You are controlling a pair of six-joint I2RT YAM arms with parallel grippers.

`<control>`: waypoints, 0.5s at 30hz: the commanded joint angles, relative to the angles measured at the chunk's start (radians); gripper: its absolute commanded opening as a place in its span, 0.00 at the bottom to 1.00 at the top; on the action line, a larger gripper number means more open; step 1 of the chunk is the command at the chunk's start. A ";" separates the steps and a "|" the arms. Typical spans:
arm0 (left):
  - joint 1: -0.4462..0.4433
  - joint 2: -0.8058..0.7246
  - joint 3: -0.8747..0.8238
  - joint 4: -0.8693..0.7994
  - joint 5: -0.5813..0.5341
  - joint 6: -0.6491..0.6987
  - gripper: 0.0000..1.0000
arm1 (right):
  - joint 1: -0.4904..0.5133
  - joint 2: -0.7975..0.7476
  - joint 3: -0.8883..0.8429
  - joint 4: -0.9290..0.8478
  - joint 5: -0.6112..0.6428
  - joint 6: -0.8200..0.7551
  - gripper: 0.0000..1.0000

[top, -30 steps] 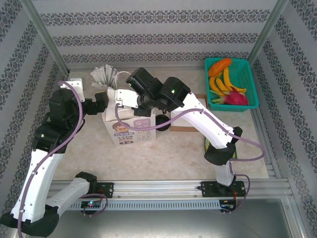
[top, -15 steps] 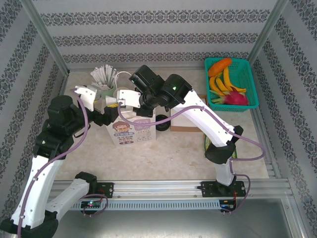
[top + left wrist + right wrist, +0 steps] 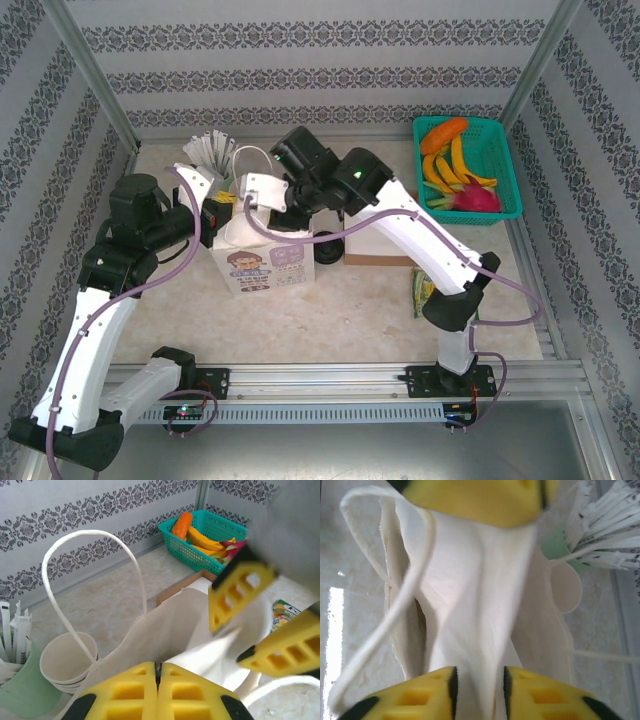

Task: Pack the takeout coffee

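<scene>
A white paper bag (image 3: 268,262) with a cartoon print stands upright at mid-table, its mouth open (image 3: 170,630). My left gripper (image 3: 215,213) is at the bag's left rim, and its yellow fingers (image 3: 135,692) are pressed shut on the paper edge. My right gripper (image 3: 256,198) hangs over the bag's top. Its jaws (image 3: 479,680) stand open, with a fold of the bag's wall (image 3: 475,590) loose between them. A dark round lid lies on the table just right of the bag, partly behind the purple cable.
A teal basket (image 3: 497,160) of fruit sits at the back right. A pale green cup of white wrapped sticks (image 3: 210,158) and a stack of cream cups (image 3: 67,662) stand behind the bag. A flat cardboard box (image 3: 378,252) and a green packet (image 3: 422,292) lie to the right.
The left gripper has come in to the bag's left rim and shut on it. The right gripper's jaws have opened and let the bag's paper go slack.
</scene>
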 commanded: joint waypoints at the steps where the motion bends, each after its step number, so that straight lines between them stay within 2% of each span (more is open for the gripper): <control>1: 0.015 -0.018 -0.005 0.020 0.046 0.085 0.00 | -0.055 -0.076 -0.022 0.060 -0.118 0.092 0.67; 3: 0.015 -0.026 -0.016 0.026 0.087 0.129 0.00 | -0.096 -0.083 -0.039 0.077 -0.173 0.131 0.96; 4: 0.015 -0.032 -0.020 0.031 0.111 0.151 0.00 | -0.120 -0.083 -0.046 0.084 -0.212 0.150 0.98; 10: 0.017 -0.026 -0.013 0.021 0.255 0.269 0.00 | -0.167 -0.031 0.000 0.007 -0.418 0.088 0.97; 15: 0.016 0.013 0.010 0.010 0.325 0.308 0.00 | -0.168 0.020 0.015 -0.010 -0.467 0.055 0.92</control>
